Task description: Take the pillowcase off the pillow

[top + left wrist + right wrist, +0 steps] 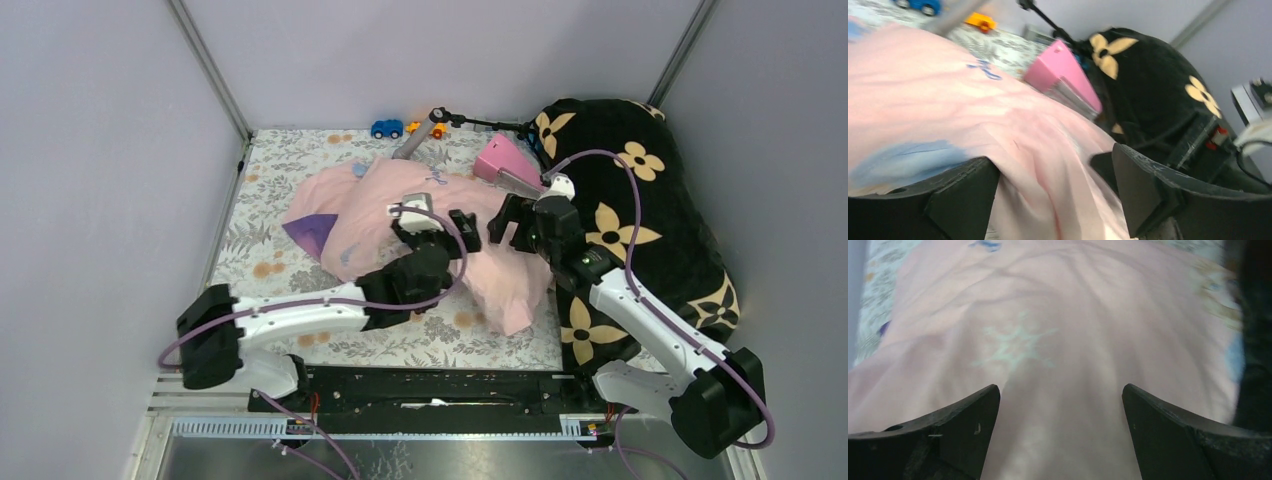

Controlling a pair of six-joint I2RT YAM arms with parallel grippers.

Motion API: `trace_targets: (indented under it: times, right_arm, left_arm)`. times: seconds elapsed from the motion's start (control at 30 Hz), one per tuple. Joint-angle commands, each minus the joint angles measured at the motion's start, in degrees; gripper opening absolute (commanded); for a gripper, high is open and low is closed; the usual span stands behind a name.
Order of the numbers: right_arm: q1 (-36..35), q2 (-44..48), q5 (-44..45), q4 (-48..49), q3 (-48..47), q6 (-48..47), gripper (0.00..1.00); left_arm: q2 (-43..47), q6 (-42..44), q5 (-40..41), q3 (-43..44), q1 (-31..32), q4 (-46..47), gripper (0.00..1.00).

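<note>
The left end effector (1055, 167) is straddling a fold of the pillowcase (948, 95), spread wide (nothing pinched); the right end effector (1060, 400) is hovering over it, equally unclenched.

A robot lab's test booth: plain grey walls (90, 150), metal corner posts (211, 70), a floral-covered table (245, 250).

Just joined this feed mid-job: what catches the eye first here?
The big rumpled pink pillowcase fills the middle of the table, with the left gripper and the right gripper both open over it. At the right lies a bulky black pillow with tan flowers, and a blue toy car sits at the far edge.
</note>
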State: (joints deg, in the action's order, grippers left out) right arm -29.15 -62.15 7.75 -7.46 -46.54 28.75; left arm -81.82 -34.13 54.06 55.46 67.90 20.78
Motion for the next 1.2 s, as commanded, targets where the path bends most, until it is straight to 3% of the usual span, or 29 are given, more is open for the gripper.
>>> trace_targets:
  times: [0.0,0.1,0.27,0.4,0.53,0.73,0.87,0.9,0.97,1.07,1.1,1.17]
  right_arm:
    - [-0.1,-0.9,14.5,-7.5,0.4,9.3,1.00]
    - [-0.1,-1.2,15.2,-9.4,1.2,9.4,0.99]
    - [-0.1,-0.6,13.1,-11.5,4.3,10.6,1.00]
    - [-0.1,0.6,13.6,-13.6,7.4,13.8,0.99]
    - [-0.1,1.2,14.2,-15.1,10.1,16.9,1.00]
    - [-0.1,0.6,13.8,-16.1,14.1,22.4,1.00]
    - [-0.1,0.3,9.8,-10.8,18.3,23.5,1.00]
    - [-0.2,0.2,8.8,-9.4,18.8,23.1,0.95]
    - [-0.1,0.1,7.6,-7.1,18.4,21.5,0.73]
    - [-0.1,0.4,6.9,-5.3,15.6,18.3,0.16]
    - [-0.1,0.4,6.8,-5.5,13.8,17.1,0.04]
    - [-0.1,0.4,6.3,-5.8,9.8,14.0,0.00]
  left_arm:
    - [10.2,0.0,13.5,3.1,-1.3,-14.6,0.91]
    - [14.8,-4.4,14.6,2.0,-1.9,-27.6,0.99]
    - [19.7,-5.3,-0.5,-1.0,-10.4,-34.1,0.99]
    - [20.5,-4.5,-9.9,-3.9,-16.8,-32.6,0.99]
    - [15.5,-4.7,-20.6,-3.7,-22.1,-32.3,0.99]
    - [8.8,-4.3,-25.0,-5.9,-23.7,-28.5,0.99]
    - [5.2,-4.7,-28.3,-6.7,-25.2,-25.9,0.99]
    - [4.5,-4.7,-28.5,-6.6,-25.2,-25.7,0.99]
    - [3.9,-4.6,-28.5,-6.3,-25.3,-25.7,0.99]
    - [4.4,-3.8,-27.2,-6.6,-25.3,-25.9,0.99]
    - [4.7,-3.3,-26.2,-6.8,-25.3,-26.2,0.99]
    - [5.1,-2.8,-23.7,-6.9,-25.3,-27.7,0.99]
